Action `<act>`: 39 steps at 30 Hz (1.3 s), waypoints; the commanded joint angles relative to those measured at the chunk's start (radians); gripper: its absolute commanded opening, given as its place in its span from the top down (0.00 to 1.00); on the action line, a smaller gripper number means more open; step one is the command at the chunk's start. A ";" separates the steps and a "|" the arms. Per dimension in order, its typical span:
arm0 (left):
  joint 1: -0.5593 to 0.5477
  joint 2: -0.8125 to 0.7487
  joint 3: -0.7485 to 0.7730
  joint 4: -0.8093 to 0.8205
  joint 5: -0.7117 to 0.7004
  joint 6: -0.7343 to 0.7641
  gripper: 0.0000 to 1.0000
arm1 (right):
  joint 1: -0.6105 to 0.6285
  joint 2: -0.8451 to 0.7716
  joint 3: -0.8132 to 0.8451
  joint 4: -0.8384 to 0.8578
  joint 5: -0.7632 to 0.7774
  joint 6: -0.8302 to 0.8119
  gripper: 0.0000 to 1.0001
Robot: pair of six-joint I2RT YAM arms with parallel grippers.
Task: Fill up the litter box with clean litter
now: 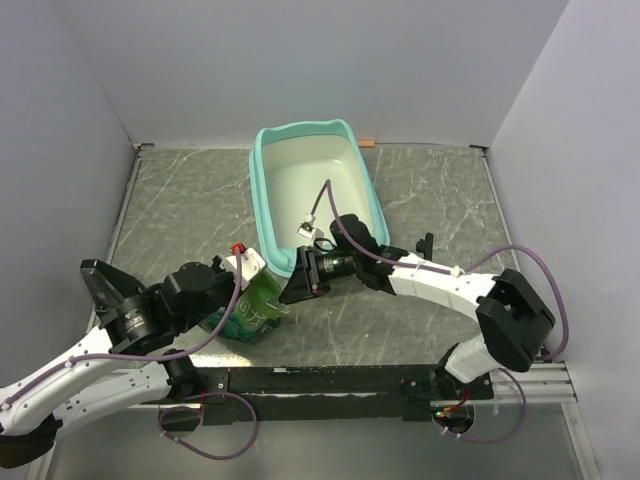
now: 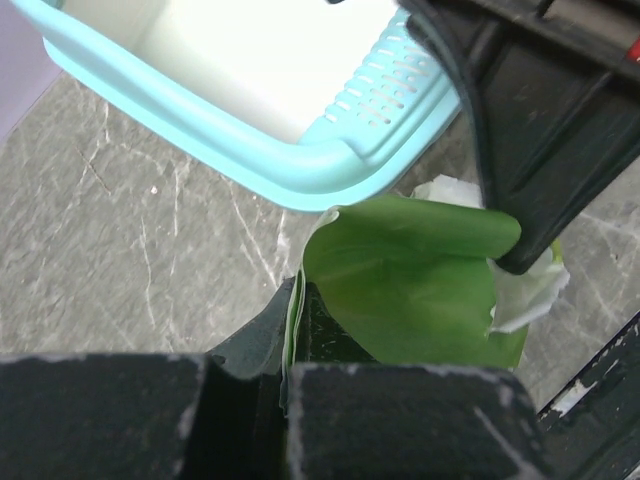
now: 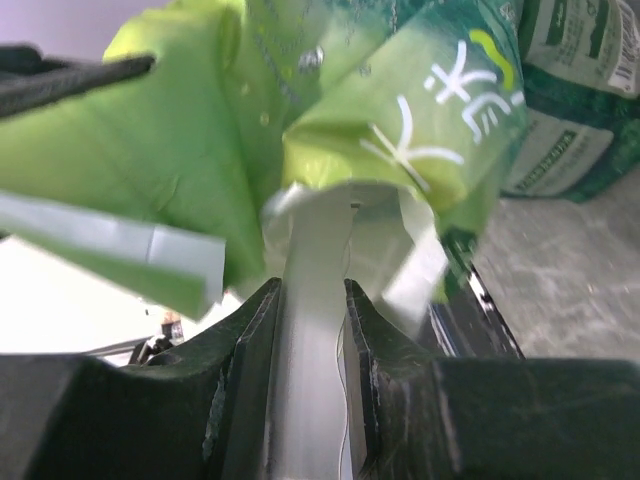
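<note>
The turquoise litter box (image 1: 262,190) stands at the middle back, its whitish inside showing no granules; its near corner shows in the left wrist view (image 2: 300,160). A green printed bag (image 1: 250,312) stands upright just in front of that corner. My left gripper (image 1: 252,275) is shut on the bag's top edge (image 2: 420,280), the film pinched between its jaws (image 2: 298,300). My right gripper (image 1: 298,280) is shut on a whitish translucent scoop handle (image 3: 312,330) that runs into the bag's open mouth (image 3: 180,170). The clean litter is hidden inside the bag.
Grey marble tabletop (image 1: 440,200) lies around the box, closed in by white walls at left, back and right. A small orange-brown piece (image 1: 367,143) lies by the back wall. The right arm's black body (image 2: 540,130) crowds the bag from the upper right.
</note>
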State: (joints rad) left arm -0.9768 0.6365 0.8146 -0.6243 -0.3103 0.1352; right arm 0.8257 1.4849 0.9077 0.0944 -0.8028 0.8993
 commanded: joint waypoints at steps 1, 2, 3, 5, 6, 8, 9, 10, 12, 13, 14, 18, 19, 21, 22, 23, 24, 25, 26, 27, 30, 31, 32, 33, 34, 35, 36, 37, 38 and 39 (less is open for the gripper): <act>-0.007 -0.020 -0.011 0.115 0.085 -0.039 0.99 | -0.040 -0.093 -0.064 0.056 -0.058 -0.011 1.00; -0.005 -0.024 -0.011 0.115 0.086 -0.040 0.99 | -0.049 -0.101 -0.079 0.076 -0.062 -0.007 1.00; -0.005 -0.031 -0.011 0.117 0.086 -0.046 0.99 | -0.057 -0.110 -0.093 0.093 -0.078 0.009 1.00; -0.007 -0.040 -0.015 0.121 0.082 -0.051 0.99 | -0.074 -0.133 -0.130 0.122 -0.088 0.027 1.00; -0.007 -0.044 -0.017 0.126 0.080 -0.055 0.99 | -0.076 -0.144 -0.139 0.134 -0.091 0.042 1.00; -0.007 -0.046 -0.017 0.129 0.074 -0.059 0.99 | -0.082 -0.173 -0.161 0.140 -0.084 0.053 1.00; -0.007 -0.041 -0.017 0.130 0.074 -0.060 0.99 | -0.082 -0.181 -0.165 0.142 -0.076 0.067 1.00; -0.005 -0.035 -0.017 0.132 0.076 -0.060 0.99 | -0.085 -0.199 -0.176 0.143 -0.075 0.073 1.00; -0.007 -0.020 -0.017 0.130 0.073 -0.062 0.99 | -0.089 -0.216 -0.190 0.137 -0.065 0.084 1.00; -0.007 -0.015 -0.017 0.130 0.073 -0.060 0.99 | -0.091 -0.235 -0.193 0.133 -0.058 0.085 1.00; -0.007 -0.011 -0.017 0.129 0.070 -0.062 0.99 | -0.094 -0.244 -0.197 0.127 -0.055 0.090 1.00; -0.007 -0.006 -0.032 0.146 0.068 -0.057 0.99 | -0.129 -0.299 -0.228 0.117 -0.050 0.096 1.00; -0.007 -0.005 -0.034 0.149 0.066 -0.057 0.99 | -0.135 -0.308 -0.230 0.107 -0.052 0.093 1.00; -0.007 -0.006 -0.038 0.155 0.066 -0.057 0.99 | -0.151 -0.330 -0.239 0.094 -0.053 0.087 1.00; -0.008 -0.006 -0.041 0.156 0.063 -0.057 0.99 | -0.161 -0.336 -0.240 0.087 -0.053 0.084 1.00; -0.008 -0.003 -0.043 0.159 0.060 -0.055 0.99 | -0.166 -0.340 -0.243 0.079 -0.059 0.082 1.00; -0.008 -0.004 -0.043 0.161 0.059 -0.055 0.99 | -0.171 -0.350 -0.250 0.077 -0.064 0.084 1.00; -0.007 -0.004 -0.043 0.163 0.051 -0.055 0.99 | -0.180 -0.354 -0.254 0.074 -0.065 0.085 1.00; -0.008 -0.008 -0.043 0.166 0.045 -0.057 0.99 | -0.183 -0.357 -0.257 0.064 -0.068 0.079 1.00; -0.008 -0.014 -0.043 0.167 0.040 -0.057 0.99 | -0.189 -0.365 -0.260 0.056 -0.070 0.076 1.00; -0.008 -0.038 -0.046 0.176 0.025 -0.062 0.99 | -0.206 -0.386 -0.282 0.051 -0.076 0.078 1.00; -0.008 -0.046 -0.049 0.179 0.023 -0.063 0.99 | -0.209 -0.393 -0.288 0.051 -0.078 0.079 1.00; -0.008 -0.055 -0.054 0.181 0.020 -0.068 0.99 | -0.214 -0.397 -0.293 0.051 -0.079 0.081 1.00; -0.008 -0.067 -0.055 0.184 0.017 -0.069 0.99 | -0.217 -0.412 -0.303 0.053 -0.081 0.084 1.00; -0.007 -0.070 -0.058 0.183 0.016 -0.071 0.99 | -0.220 -0.417 -0.309 0.056 -0.082 0.087 1.00; -0.007 -0.073 -0.061 0.181 0.011 -0.074 0.99 | -0.224 -0.425 -0.314 0.060 -0.084 0.095 1.00; -0.008 -0.074 -0.063 0.179 0.010 -0.075 0.99 | -0.226 -0.436 -0.320 0.056 -0.084 0.098 1.00; -0.008 -0.074 -0.065 0.175 0.008 -0.075 0.99 | -0.229 -0.439 -0.322 0.051 -0.085 0.096 1.00; -0.008 -0.070 -0.063 0.173 0.005 -0.075 0.99 | -0.231 -0.446 -0.323 0.047 -0.087 0.096 1.00; -0.008 -0.067 -0.063 0.172 0.002 -0.077 0.99 | -0.235 -0.457 -0.325 0.044 -0.087 0.095 1.00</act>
State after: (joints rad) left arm -0.9779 0.5648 0.7563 -0.5140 -0.3042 0.0883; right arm 0.6113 1.0767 0.5922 0.1261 -0.8730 0.9829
